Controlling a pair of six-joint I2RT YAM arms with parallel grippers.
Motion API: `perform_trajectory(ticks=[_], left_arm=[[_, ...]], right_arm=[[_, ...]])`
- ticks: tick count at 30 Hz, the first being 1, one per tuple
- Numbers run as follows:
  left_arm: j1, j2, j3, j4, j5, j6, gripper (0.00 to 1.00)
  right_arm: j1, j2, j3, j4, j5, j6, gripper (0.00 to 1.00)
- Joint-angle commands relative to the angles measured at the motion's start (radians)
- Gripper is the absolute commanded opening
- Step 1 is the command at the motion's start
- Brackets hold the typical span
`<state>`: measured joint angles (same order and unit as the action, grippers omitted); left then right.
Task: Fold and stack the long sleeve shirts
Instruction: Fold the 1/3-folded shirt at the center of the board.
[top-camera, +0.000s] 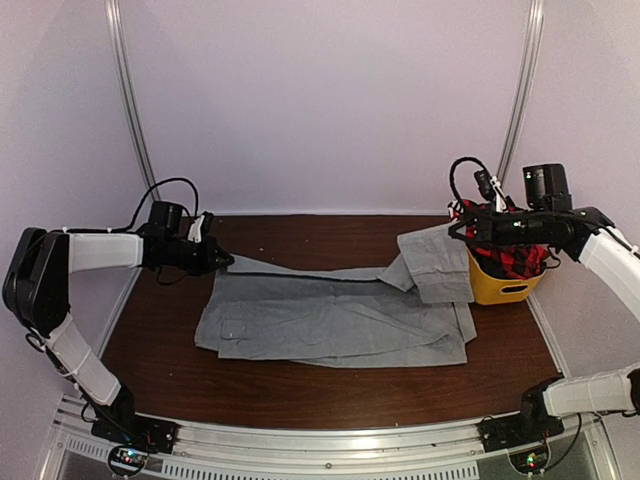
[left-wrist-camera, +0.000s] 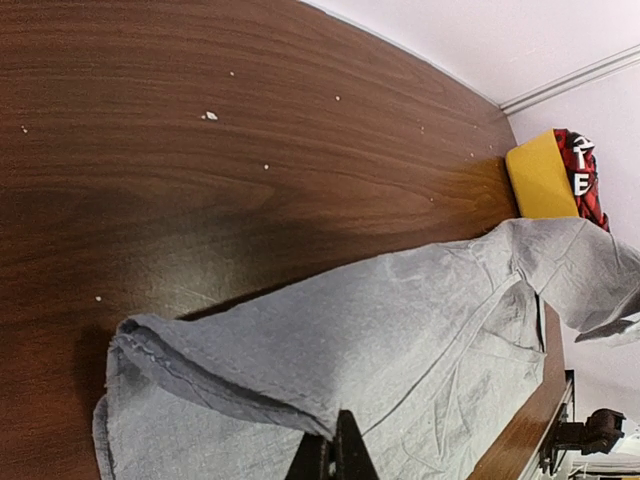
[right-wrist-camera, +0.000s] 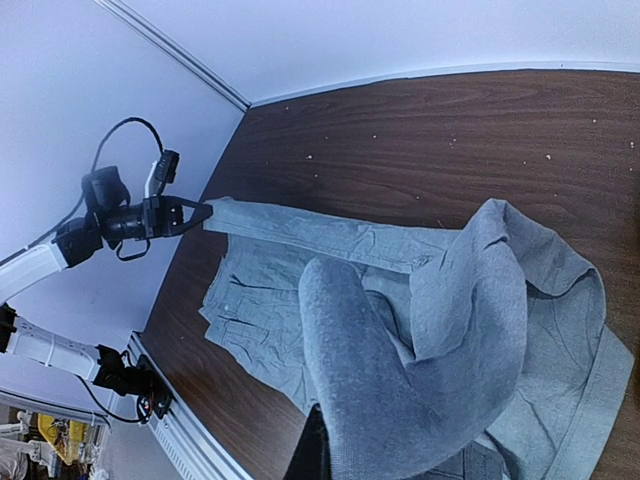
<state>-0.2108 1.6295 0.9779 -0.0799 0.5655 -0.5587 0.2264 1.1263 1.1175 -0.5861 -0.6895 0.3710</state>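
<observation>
While the grey shirt (top-camera: 330, 320) lay spread across the middle of the surface (top-camera: 300, 232), each arm held a part of it.

Left gripper (top-camera: 224, 261): closed on a hem corner of the shirt's body at the far left. The far side of the body was drawn out as a long, nearly straight band running toward the right.

Right gripper (top-camera: 462, 233): closed on a bunch of the same shirt, raised off the surface just beside the tub (top-camera: 497, 288). In the right wrist view the cloth draped over the fingers and hid most of them, so this grip was judged from how the cloth hung.

The body of the shirt rested fairly flat, collar end to the right. Its near edge showed more than one layer, which suggested some folding had begun. The stretched far side, however, was not laid over the body, and the right-hand part was lifted and rumpled.

The plaid shirt (top-camera: 512, 258) sat crumpled in the tub at the right edge, apart from both grippers. No folded shirt lay anywhere on the surface, so no stack existed.

Progress was judged early, with the first shirt only being arranged. What was left:
- bring the far side and the raised part in over the body;
- fold the body into a compact shape and set it down;
- take out the plaid shirt, fold it, and place it on top.
</observation>
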Motion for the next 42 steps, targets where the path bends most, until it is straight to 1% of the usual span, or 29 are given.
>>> perform_trajectory(ticks=[1,5,10,19,32,37,42], left_arm=[[0.014,-0.010,0.024,-0.013,0.014,0.022,0.00],[0.014,0.002,0.003,-0.004,-0.031,0.027,0.00],[0.016,0.016,-0.017,0.016,-0.057,0.024,0.00],[0.019,0.045,-0.008,0.024,-0.094,0.026,0.00],[0.027,0.083,-0.015,0.036,-0.130,0.037,0.00],[0.026,0.103,-0.018,0.042,-0.130,0.037,0.00],[0.027,0.103,-0.043,0.046,-0.143,0.040,0.00]], right_arm=[[-0.007,-0.065,-0.006,-0.028,-0.079,0.038,0.01],[-0.008,-0.097,0.033,-0.052,-0.102,0.052,0.02],[-0.007,-0.084,0.107,-0.112,-0.099,0.032,0.03],[-0.006,-0.134,0.072,-0.147,-0.099,0.063,0.05],[0.022,-0.283,-0.134,-0.083,-0.143,0.213,0.06],[0.060,-0.333,-0.268,-0.013,-0.135,0.287,0.06],[0.084,-0.361,-0.342,0.000,-0.082,0.313,0.04]])
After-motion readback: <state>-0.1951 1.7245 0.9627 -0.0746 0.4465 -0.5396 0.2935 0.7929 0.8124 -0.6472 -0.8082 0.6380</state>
